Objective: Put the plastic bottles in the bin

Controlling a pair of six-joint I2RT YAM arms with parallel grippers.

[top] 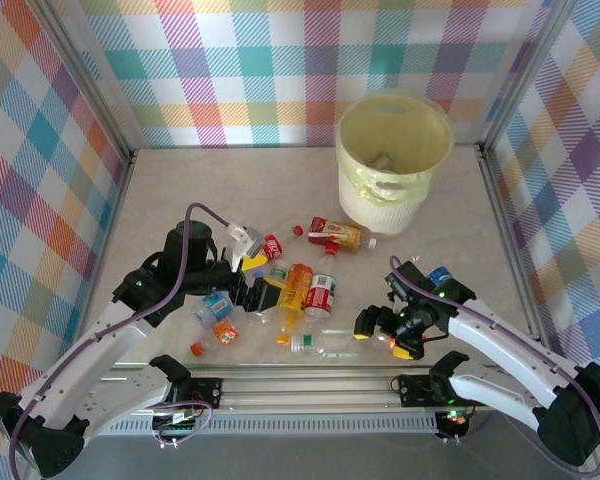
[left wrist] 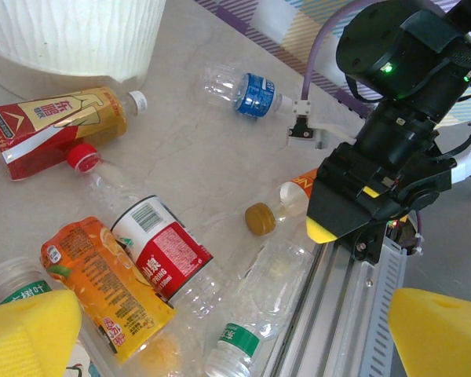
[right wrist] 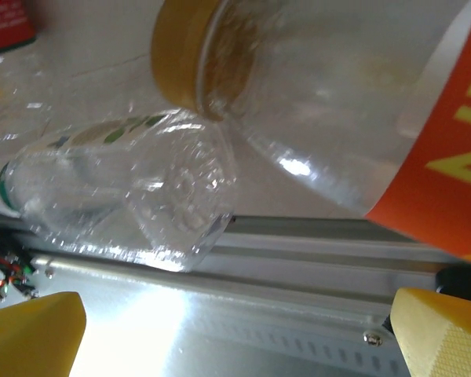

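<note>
At the bottom of the top view, the metal rail (top: 310, 385) runs along the desk's (top: 210, 190) near edge. Just above it at lower right, the right hand (right wrist: 235, 330) is released, its yellow pads spread wide and grasping nothing. Close ahead of it lies a clear bottle with an amber cap and orange label (right wrist: 337, 118), beside a crushed clear bottle with a green label (right wrist: 118, 188).

At centre left, the left hand (left wrist: 235, 334) is also released and empty, poised over the scattered plastic bottles. Below it lie an orange juice bottle (left wrist: 102, 290) and a red-labelled bottle (left wrist: 161, 247), side by side and touching. Farther up are a flattened red-and-gold bottle (left wrist: 55, 126) and, apart at centre right, a blue-labelled bottle (left wrist: 255, 90).

The bin (top: 380, 205) stands upright at the upper right of the desk, beyond the bottles.
</note>
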